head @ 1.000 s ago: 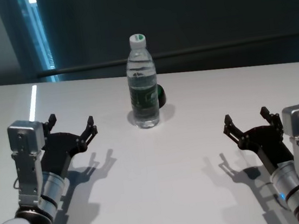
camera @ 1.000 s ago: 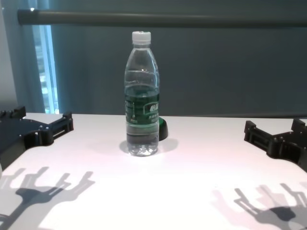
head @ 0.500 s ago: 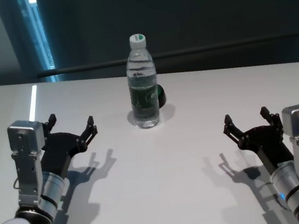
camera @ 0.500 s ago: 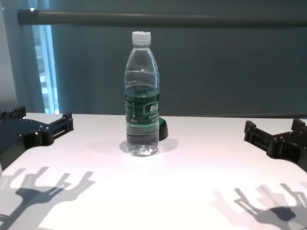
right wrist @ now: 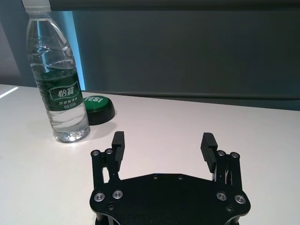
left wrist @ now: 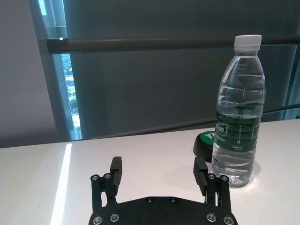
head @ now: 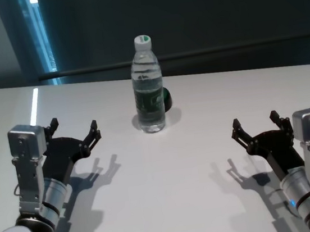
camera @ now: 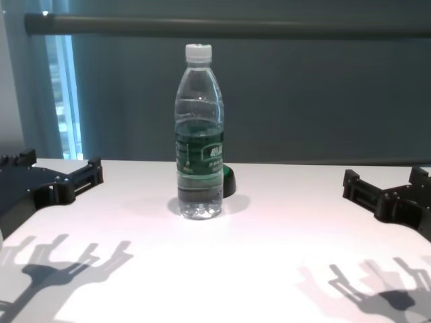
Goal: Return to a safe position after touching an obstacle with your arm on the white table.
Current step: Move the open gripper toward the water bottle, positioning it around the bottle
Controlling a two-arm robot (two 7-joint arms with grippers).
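Between the two fingers of the left gripper is only air; its jaws stand wide and hold nothing. On the other side, the right gripper looks the same, jaws wide and nothing in them. Both grippers sit low over the near part of the white table, one at the near left and one at the near right, well apart from each other.

Far from both, in the middle of the table, stands the bottle. It is upright, with its white cap on top and a green band around its middle. Neither arm touches it.

I think the arms look parked in a safe spot, so the job seems close to done or not started; I cannot tell which. To do this step well, the arm should move slowly, stay low and near the robot, and keep its fingers away from the bottle. A fast swing could knock the bottle over, because it is tall and thin.

Just behind the bottle, touching or almost touching it, sits a small green button. It is low and out of the way. Nothing else stands between the arms and their resting spots.
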